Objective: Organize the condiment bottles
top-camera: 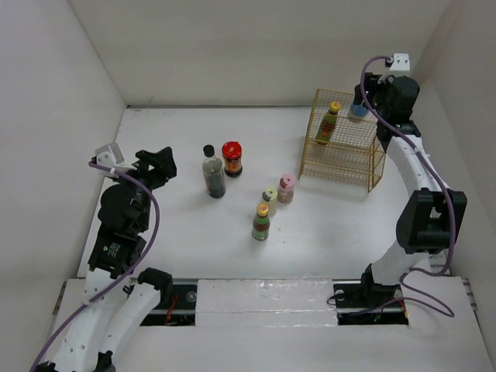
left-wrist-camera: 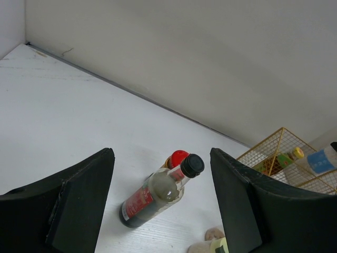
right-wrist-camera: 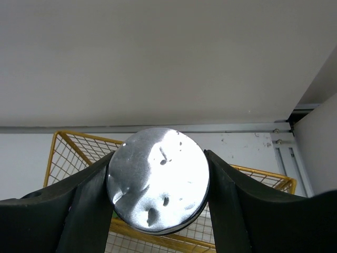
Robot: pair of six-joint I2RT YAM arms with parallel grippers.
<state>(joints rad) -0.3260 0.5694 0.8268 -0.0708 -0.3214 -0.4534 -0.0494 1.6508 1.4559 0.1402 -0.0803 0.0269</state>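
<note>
Right gripper (top-camera: 361, 99): closed on the silver-lidded blue-labelled jar (right-wrist-camera: 158, 179). In the right wrist view a finger (right-wrist-camera: 87, 205) presses against each side of the lid. The jar is held upright over the far right part of the gold wire basket (top-camera: 341, 155), which stands near the far right corner of the bench. Whether the jar's base touches the basket cannot be told.

One green-labelled bottle with a yellow cap (top-camera: 332, 124) stands upright inside the basket, toward its far left side.

Left gripper (top-camera: 159, 164): open, jaws wide apart, holding nothing, raised toward the left edge of the bench. The left wrist view shows the tall dark black-capped bottle (left-wrist-camera: 158, 197) in the gap between its fingers (left-wrist-camera: 79, 203), apart from both.

Five items stand upright in the middle of the bench:
- The tall dark bottle is just beside the red-lidded jar (top-camera: 232, 159), which is on its right and slightly farther back.
- The pink-capped shaker (top-camera: 286, 187) and the yellow-capped shaker (top-camera: 270, 196) are close together, right of that pair.
- The second green-labelled bottle (top-camera: 262, 222) stands just nearer the front edge than the yellow-capped shaker.
</note>
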